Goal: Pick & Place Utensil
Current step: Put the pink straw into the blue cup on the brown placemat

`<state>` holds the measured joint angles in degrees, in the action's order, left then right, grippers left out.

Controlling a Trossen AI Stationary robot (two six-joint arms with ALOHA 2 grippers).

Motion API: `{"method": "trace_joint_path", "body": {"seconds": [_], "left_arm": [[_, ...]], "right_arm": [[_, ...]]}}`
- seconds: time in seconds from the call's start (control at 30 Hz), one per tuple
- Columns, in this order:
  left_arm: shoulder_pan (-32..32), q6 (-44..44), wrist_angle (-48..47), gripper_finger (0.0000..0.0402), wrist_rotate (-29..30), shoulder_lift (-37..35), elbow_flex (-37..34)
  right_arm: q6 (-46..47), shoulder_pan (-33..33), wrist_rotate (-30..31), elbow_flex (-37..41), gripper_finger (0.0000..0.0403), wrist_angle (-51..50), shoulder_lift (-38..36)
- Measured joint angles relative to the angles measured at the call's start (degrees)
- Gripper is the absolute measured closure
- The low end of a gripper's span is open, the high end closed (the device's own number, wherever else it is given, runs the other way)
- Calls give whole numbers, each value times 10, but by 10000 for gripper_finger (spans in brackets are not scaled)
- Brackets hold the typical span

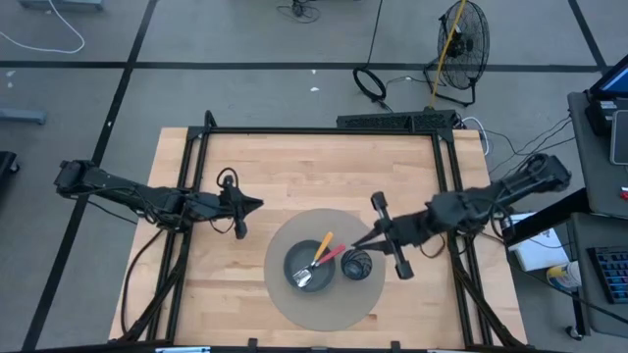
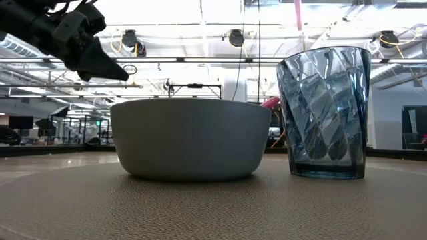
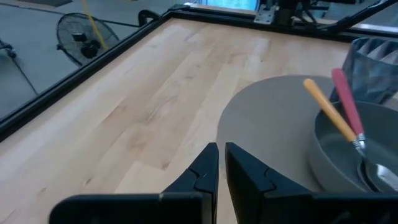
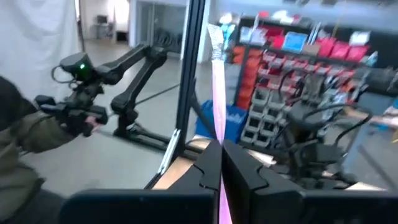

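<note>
Currently catalogued, largest first, all placed relative to the round mat.

Table [image 1: 294, 167]: one, pale wood, black-framed; carries everything below.

Round mat [image 1: 285, 299]: one, grey-brown, at the table's near middle.

Arms: two. Left gripper [image 1: 250, 204] hangs just off the mat's left rim, fingers [image 3: 202, 171] pressed together on nothing. Right gripper [image 1: 373, 233] sits over the mat's right side, clamped on the pale pink utensil [image 1: 334, 255] by its handle end; in the right wrist view the pink handle [image 4: 219, 93] runs out between the closed fingers.

Bowl [image 1: 309, 267]: one, grey, on the mat a little left of its centre.

Tumbler [image 1: 357, 264]: one, blue faceted glass, on the mat just right of the bowl, the two close but apart in the low view.

Utensils: three. Orange-handled utensil [image 3: 328, 111], lying free with its metal head in the bowl. Red-pink utensil, lying free in the bowl, handle crossing the rim beside the tumbler. Pale pink utensil, held up in the right gripper.

Task status, as a judgement: two utensils appear settled in the bowl; the pale pink one is gripped and held high, its head away from the bowl. Whether it is being delivered or lifted out cannot be told. Remaining: release or removal of the pale pink item, then retreat.
</note>
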<state>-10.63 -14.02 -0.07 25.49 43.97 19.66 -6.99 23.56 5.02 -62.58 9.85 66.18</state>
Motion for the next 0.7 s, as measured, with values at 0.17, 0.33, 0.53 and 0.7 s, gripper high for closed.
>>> {"method": "trace_joint_path", "body": {"seconds": [0.17,0.33,0.53,0.7], "left_arm": [[0,0,7,366,-11,0,0],[0,0,11,366,-11,0,0],[0,8,27,366,-10,0,0],[0,17,33,366,-10,0,0]], "right_arm": [[-20,35,46,85,403,114,-41],[-17,55,57,202,403,287,-88],[29,55,91,319,403,435,-128],[65,54,117,380,403,498,-131]]}}
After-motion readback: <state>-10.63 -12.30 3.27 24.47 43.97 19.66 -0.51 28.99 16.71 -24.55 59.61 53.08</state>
